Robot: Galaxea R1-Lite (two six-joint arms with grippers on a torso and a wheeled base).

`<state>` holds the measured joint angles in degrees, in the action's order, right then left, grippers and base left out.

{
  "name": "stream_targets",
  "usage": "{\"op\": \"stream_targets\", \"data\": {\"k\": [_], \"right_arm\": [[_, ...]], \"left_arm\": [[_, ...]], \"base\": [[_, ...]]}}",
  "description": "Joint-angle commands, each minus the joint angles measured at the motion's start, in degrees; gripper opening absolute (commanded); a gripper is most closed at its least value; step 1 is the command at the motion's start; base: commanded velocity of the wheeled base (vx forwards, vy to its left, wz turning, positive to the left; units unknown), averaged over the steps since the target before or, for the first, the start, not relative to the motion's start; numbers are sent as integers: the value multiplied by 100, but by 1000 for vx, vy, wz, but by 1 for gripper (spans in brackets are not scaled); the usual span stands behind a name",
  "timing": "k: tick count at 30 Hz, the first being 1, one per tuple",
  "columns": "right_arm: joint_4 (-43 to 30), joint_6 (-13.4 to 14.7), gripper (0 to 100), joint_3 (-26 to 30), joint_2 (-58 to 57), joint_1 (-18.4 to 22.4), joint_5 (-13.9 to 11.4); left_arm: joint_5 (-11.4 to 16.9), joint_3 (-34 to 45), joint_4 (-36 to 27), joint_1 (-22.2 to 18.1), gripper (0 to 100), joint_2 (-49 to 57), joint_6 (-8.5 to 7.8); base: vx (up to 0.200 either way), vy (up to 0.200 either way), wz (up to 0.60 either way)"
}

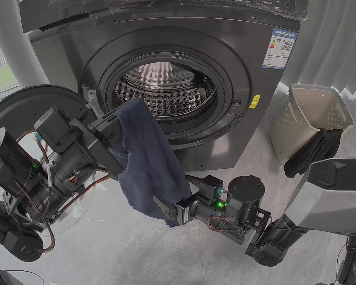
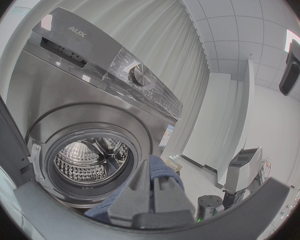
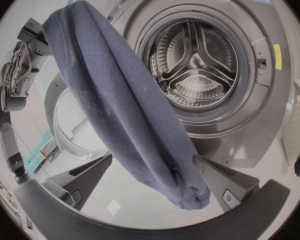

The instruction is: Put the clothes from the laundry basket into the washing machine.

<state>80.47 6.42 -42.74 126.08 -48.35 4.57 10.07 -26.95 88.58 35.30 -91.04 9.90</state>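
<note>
The washing machine (image 1: pixel 209 40) stands at 12 o'clock with its door (image 1: pixel 23 103) swung open toward 9 o'clock; its drum (image 1: pixel 162 88) holds no clothes. The left gripper (image 1: pixel 114 129) is clamped tight on the top of a navy garment (image 1: pixel 150 163), which hangs before the drum's mouth. The right gripper (image 1: pixel 177 194) is spread wide around the garment's lower end, gripping nothing. At 3 o'clock, a black garment (image 1: pixel 316 151) drapes over the laundry basket's (image 1: pixel 304 115) rim.

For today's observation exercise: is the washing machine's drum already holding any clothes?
No, the drum shows only bare metal, and the blue garment hangs outside it.
</note>
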Motion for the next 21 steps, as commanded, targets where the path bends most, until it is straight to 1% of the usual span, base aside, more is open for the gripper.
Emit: {"op": "stream_targets", "data": {"k": [1, 2, 5, 9, 12, 21], "right_arm": [[-5, -10, 100, -384, 286, 36, 0], [-5, -10, 100, -384, 286, 36, 0], [-58, -80, 100, -692, 418, 177, 9], [-102, -98, 100, -824, 471, 335, -9], [-119, -106, 100, -1052, 585, 458, -44], [-93, -106, 100, -1333, 919, 379, -44]], "left_arm": [[13, -3, 2, 3, 0, 95, 3], [13, -3, 2, 3, 0, 95, 3], [13, 15, 2, 12, 0, 104, 3], [13, 23, 2, 38, 0, 104, -6], [4, 41, 2, 187, 0, 113, -6], [21, 59, 2, 240, 0, 297, -6]], "base": [[0, 0, 0], [0, 0, 0], [0, 0, 0], [0, 0, 0], [0, 0, 0], [0, 0, 0]]}}
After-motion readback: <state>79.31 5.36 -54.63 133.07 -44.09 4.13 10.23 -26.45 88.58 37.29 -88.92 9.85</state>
